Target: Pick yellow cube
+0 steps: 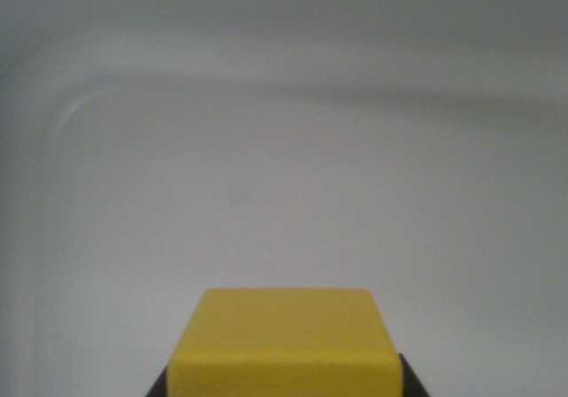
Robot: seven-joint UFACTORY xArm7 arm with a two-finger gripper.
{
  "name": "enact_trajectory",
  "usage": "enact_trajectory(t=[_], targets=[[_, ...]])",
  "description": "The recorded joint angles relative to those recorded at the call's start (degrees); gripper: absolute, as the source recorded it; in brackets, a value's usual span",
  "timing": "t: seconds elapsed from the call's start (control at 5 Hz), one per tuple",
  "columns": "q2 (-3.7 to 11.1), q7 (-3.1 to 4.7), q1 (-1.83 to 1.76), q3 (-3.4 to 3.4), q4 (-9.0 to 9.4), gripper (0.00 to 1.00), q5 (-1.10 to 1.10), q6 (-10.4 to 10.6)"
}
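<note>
Fingers (pixel 282 388) show as dark tips flanking the cube (pixel 284 339) at the bottom edge, apparently gripping it. Whether it is clear of the pale surface (pixel 284 166) cannot be told.

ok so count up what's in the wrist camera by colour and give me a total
Yellow: 1, the yellow cube, at the bottom centre of the view.
Black: 2, the dark gripper fingers, one showing at each lower corner of the cube.
Pale grey: 1, the surface behind.
Total: 4
</note>
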State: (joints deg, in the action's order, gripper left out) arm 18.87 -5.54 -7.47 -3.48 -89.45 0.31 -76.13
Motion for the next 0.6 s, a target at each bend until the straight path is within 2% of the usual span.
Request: enact_trajectory(t=[0.2, 0.4, 0.6], targets=[[0.00, 0.00, 0.00, 0.00, 0.00, 1.00, 0.00, 0.0], [-0.88, -0.01, 0.02, -0.03, -1.51, 1.00, 0.04, -2.4], [-0.88, -0.01, 0.02, -0.03, -1.51, 1.00, 0.04, -2.4]])
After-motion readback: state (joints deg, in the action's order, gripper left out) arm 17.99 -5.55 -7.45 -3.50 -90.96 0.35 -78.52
